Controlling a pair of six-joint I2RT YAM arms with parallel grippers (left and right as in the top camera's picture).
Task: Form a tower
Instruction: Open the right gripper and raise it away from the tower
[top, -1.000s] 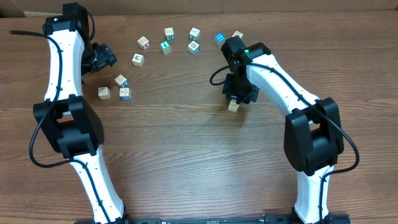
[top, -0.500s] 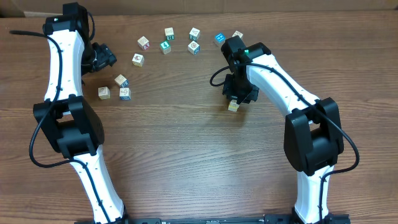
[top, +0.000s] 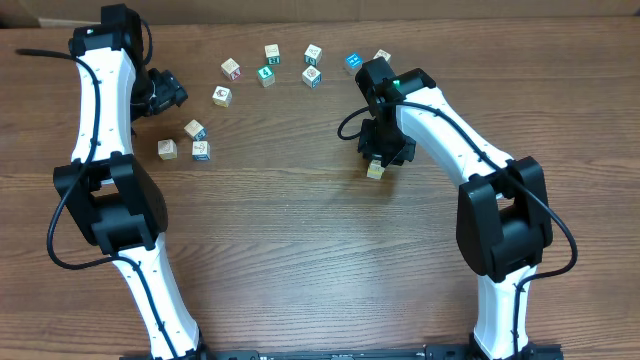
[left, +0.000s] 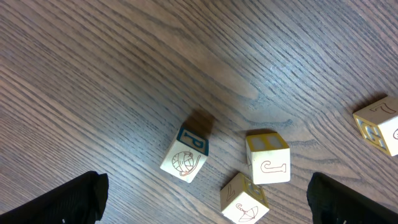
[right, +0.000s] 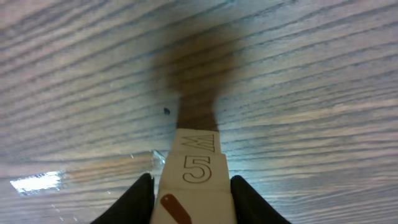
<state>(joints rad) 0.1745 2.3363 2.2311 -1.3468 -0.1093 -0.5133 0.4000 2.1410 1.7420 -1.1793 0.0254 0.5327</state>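
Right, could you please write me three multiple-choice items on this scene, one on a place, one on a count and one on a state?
1. Where does the tower stand?
A) at the far left corner
B) under the right gripper
C) beside the arm bases

2. How many cubes show in the left wrist view?
A) one
B) four
C) nine

3. How is the left gripper?
A) open and empty
B) shut on a cube
C) shut on the tower

Answers:
1 B, that gripper's fingers flank it.
2 B, three cluster together and one sits at the right edge.
3 A, its fingertips stand far apart with nothing held.
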